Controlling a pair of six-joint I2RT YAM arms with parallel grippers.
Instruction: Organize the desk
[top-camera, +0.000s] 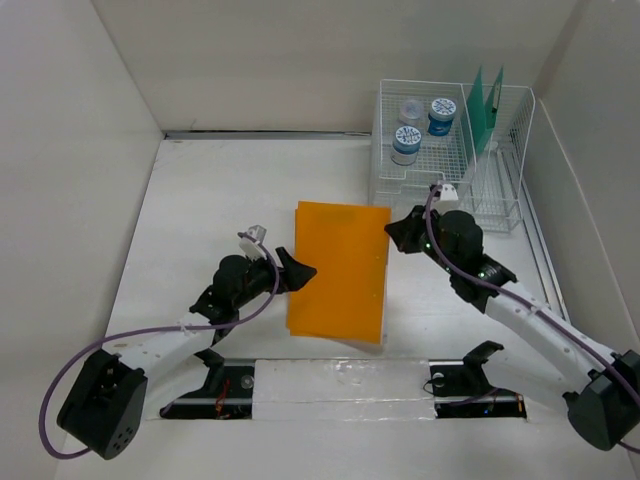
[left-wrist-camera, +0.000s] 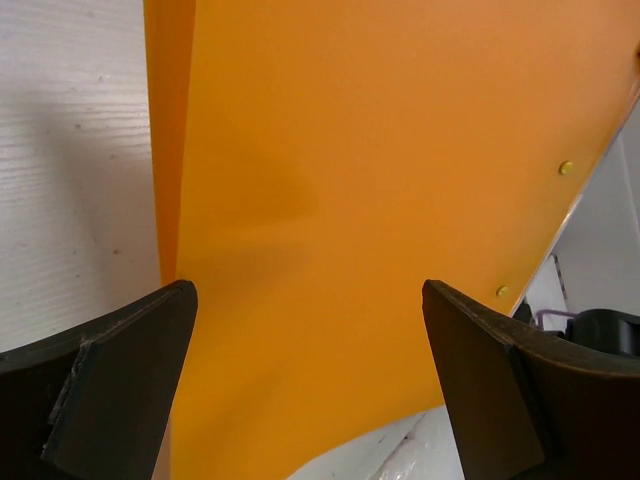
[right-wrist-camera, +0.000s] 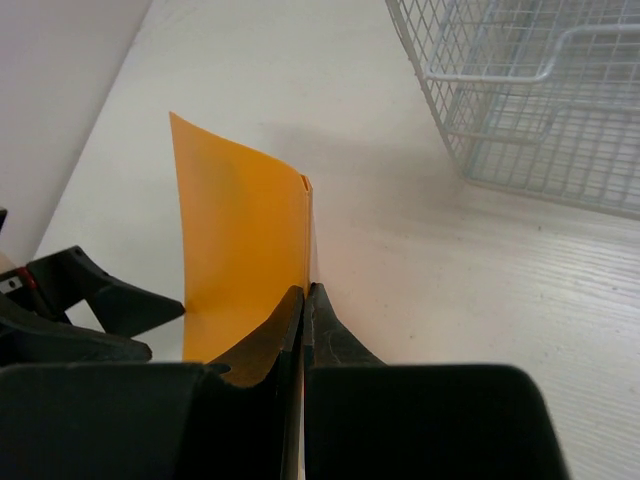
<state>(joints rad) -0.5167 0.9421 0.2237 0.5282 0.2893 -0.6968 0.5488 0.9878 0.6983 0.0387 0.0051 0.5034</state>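
An orange folder (top-camera: 337, 270) lies in the middle of the white desk (top-camera: 200, 200), its right edge lifted. My right gripper (top-camera: 392, 232) is shut on the folder's far right edge; in the right wrist view its jaws (right-wrist-camera: 305, 295) pinch the thin orange sheet (right-wrist-camera: 235, 250). My left gripper (top-camera: 303, 268) is open at the folder's left edge. In the left wrist view its fingers (left-wrist-camera: 120, 370) stand wide apart over the orange surface (left-wrist-camera: 350, 200), with nothing held between them.
A white wire-mesh rack (top-camera: 450, 150) stands at the back right, holding two small blue-labelled jars (top-camera: 407, 143), a clear greyish jar and green upright folders (top-camera: 485, 100). It also shows in the right wrist view (right-wrist-camera: 530, 90). White walls enclose the desk.
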